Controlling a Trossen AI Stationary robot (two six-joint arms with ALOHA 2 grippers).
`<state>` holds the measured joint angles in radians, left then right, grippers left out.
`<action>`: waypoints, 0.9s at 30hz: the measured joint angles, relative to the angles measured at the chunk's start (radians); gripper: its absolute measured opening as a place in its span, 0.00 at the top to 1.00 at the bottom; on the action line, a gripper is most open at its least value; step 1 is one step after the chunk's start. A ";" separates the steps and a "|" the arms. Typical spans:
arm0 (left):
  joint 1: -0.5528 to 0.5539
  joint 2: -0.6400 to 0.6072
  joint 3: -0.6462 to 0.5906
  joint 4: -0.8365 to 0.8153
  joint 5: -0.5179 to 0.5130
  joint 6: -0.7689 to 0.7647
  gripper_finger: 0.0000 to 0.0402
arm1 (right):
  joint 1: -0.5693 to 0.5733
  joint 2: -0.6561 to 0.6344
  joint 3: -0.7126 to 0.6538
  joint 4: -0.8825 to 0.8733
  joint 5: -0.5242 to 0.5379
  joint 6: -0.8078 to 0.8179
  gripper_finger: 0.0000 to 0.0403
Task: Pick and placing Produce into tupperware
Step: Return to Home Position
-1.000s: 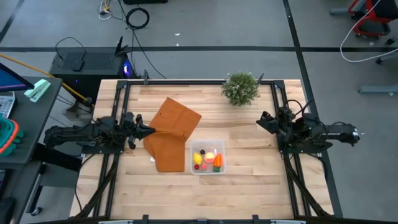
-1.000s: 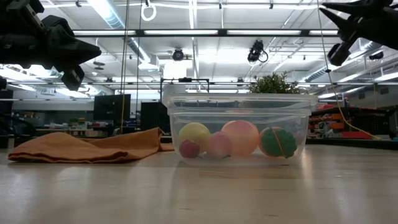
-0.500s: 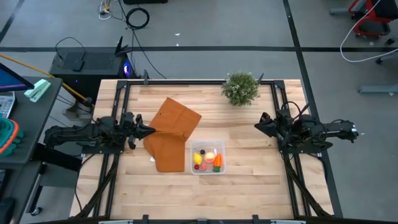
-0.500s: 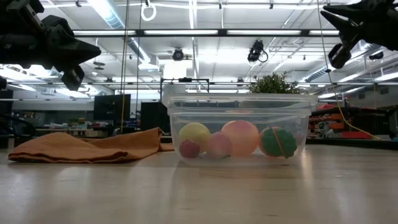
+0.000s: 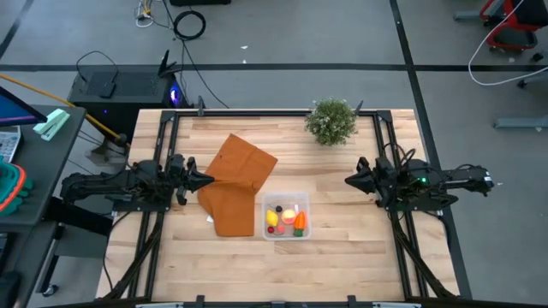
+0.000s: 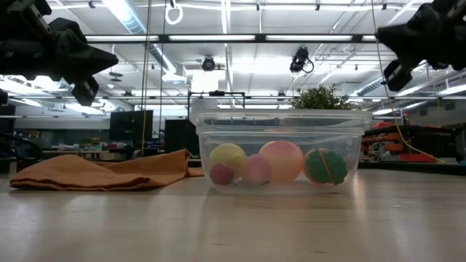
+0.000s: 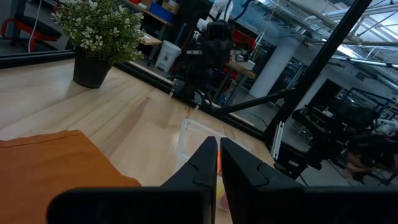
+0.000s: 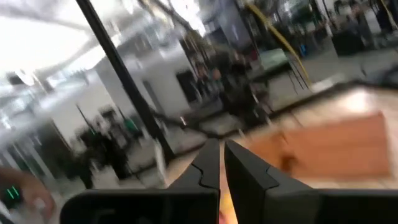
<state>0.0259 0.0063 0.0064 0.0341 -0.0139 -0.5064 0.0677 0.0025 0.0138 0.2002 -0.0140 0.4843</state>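
Note:
The clear tupperware [image 5: 286, 217] stands on the table near the middle and also shows in the low view [image 6: 280, 149]. Inside it lie a yellow lemon [image 6: 227, 158], a red-yellow round fruit [image 6: 281, 160], a small red-pink piece [image 6: 222, 173], a pink piece [image 6: 255, 169] and the carrot, its green top [image 6: 325, 166] toward the camera. My left gripper [image 5: 210, 180] is shut and empty above the table's left side. My right gripper [image 5: 349, 180] is shut and empty above the right side, its tips pointing toward the middle.
An orange-brown cloth [image 5: 239, 182] lies left of the tupperware, close to it. A bushy potted plant [image 5: 331, 121] stands at the far edge. Bare wood lies at the near edge and between the tupperware and my right gripper.
My right gripper has moved a little toward the table's left, toward the middle, and dropped slightly. It stays shut and empty. My left arm and the produce have kept still.

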 joint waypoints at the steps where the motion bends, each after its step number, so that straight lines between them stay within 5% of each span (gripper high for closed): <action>1: 0.000 0.000 0.000 0.000 0.000 0.000 0.94 | 0.000 0.000 0.005 -0.038 -0.002 -0.020 1.00; 11: 0.000 0.000 0.000 0.002 0.000 0.000 0.91 | 0.000 0.000 0.016 -0.106 0.040 -0.172 1.00; 27: 0.000 0.000 0.000 0.004 0.000 0.000 0.93 | 0.000 0.000 -0.003 -0.068 0.085 -0.172 1.00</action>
<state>0.0261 0.0063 0.0063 0.0383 -0.0139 -0.5064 0.0677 0.0029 0.0109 0.1325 0.0714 0.3123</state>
